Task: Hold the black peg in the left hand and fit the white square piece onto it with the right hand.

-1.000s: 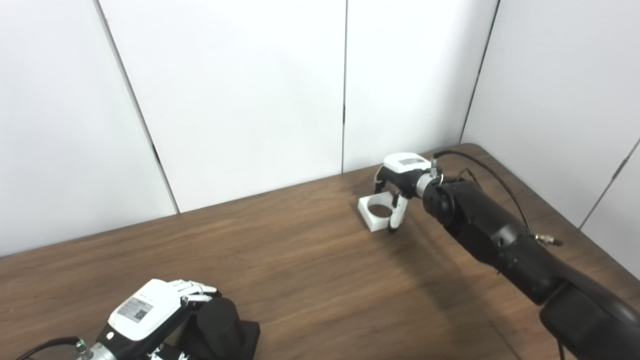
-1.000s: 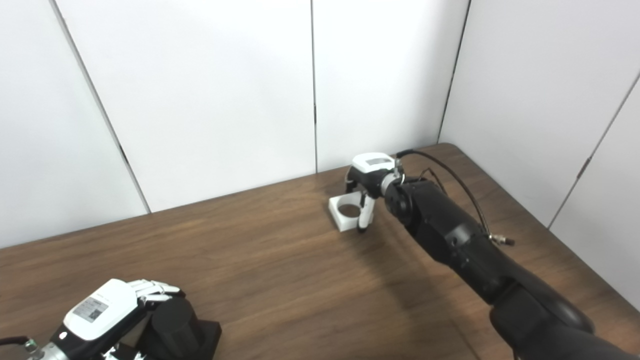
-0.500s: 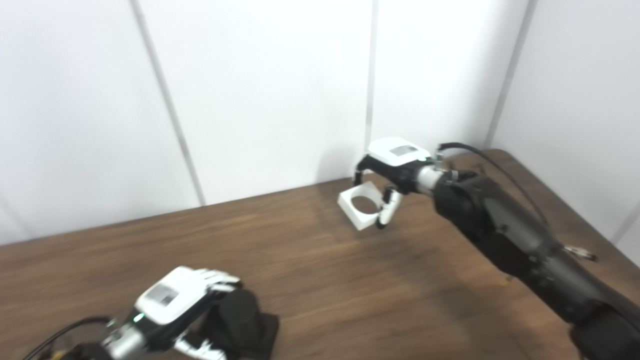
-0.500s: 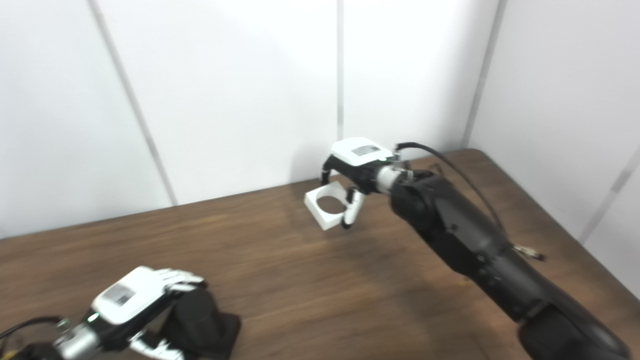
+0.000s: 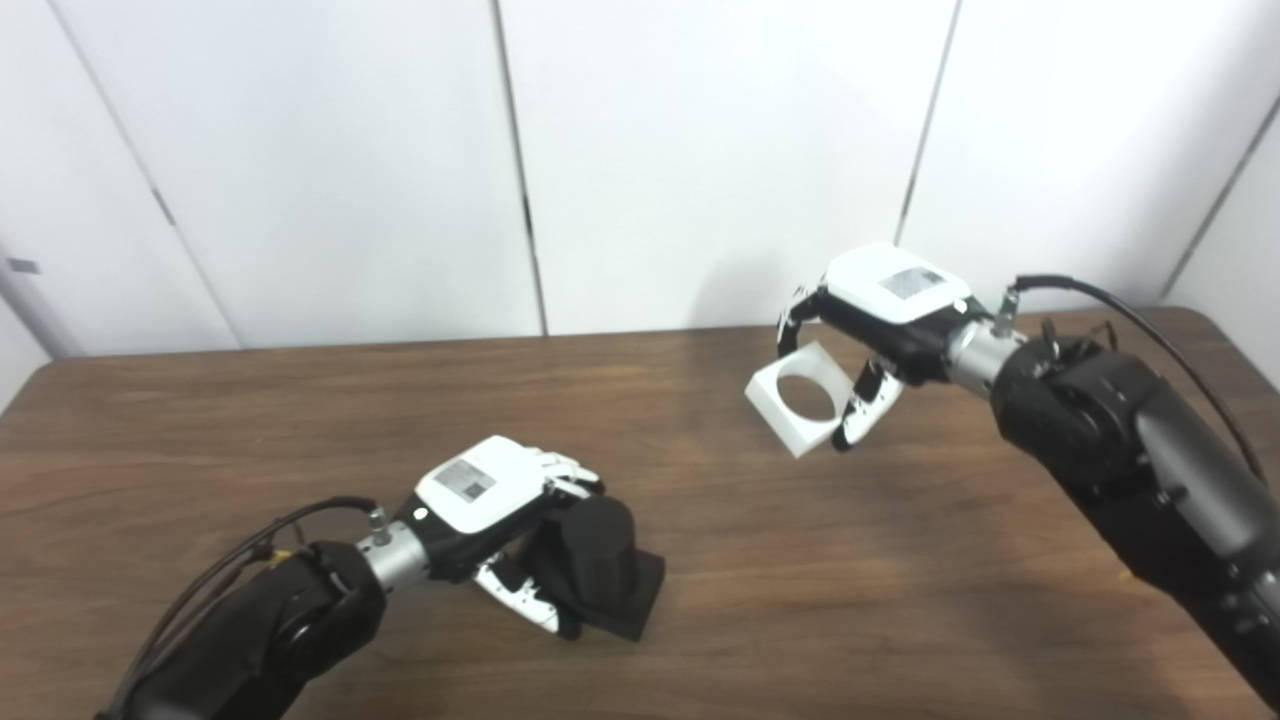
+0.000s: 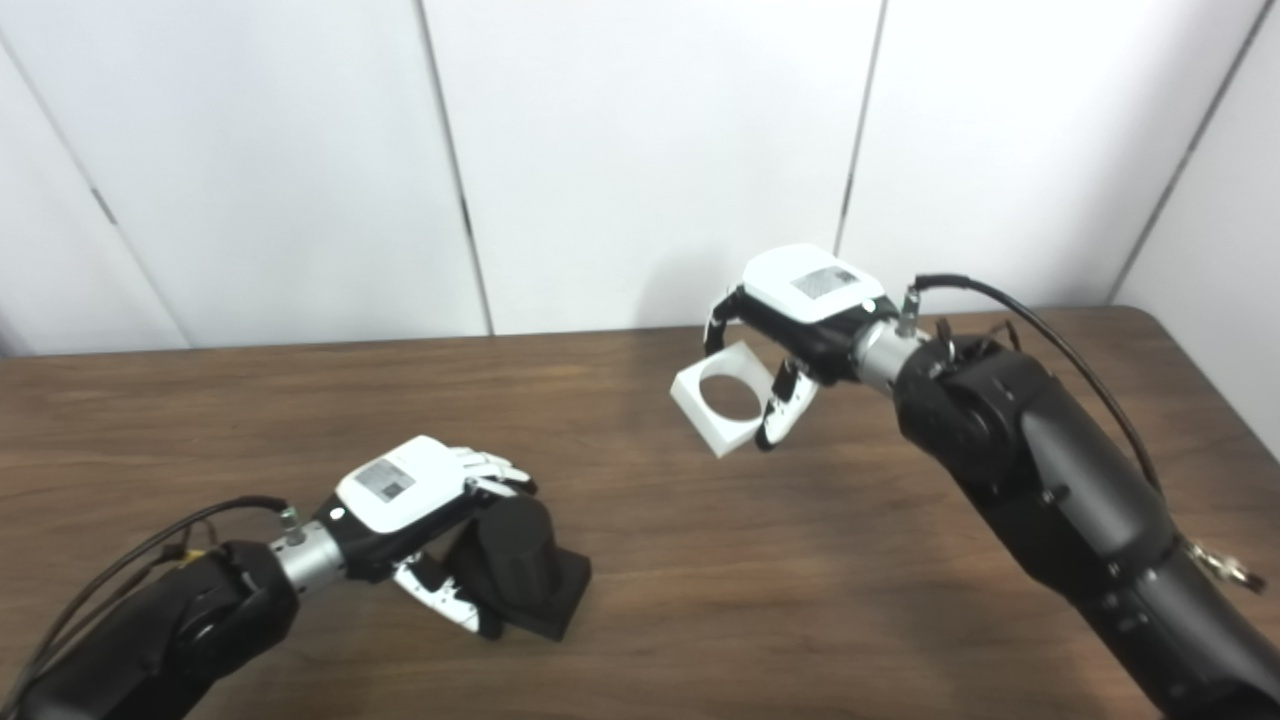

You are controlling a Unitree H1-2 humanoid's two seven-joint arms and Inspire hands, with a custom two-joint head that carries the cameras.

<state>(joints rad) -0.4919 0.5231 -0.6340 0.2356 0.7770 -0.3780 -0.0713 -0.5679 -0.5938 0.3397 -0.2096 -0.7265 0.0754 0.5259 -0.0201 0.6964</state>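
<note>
Gripping matte black peg (image 5: 598, 560)

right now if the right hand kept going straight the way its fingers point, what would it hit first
Probably the bare table. The right hand, holding the white square piece, points down-left; the table seems nearer, though depth is unclear.

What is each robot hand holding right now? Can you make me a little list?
left hand: shut on the black peg
black peg: upright, its square base on the table
right hand: shut on the white square piece
white square piece: held in the air, tilted, round hole showing
fitted together: not yet, the two parts are apart
</note>
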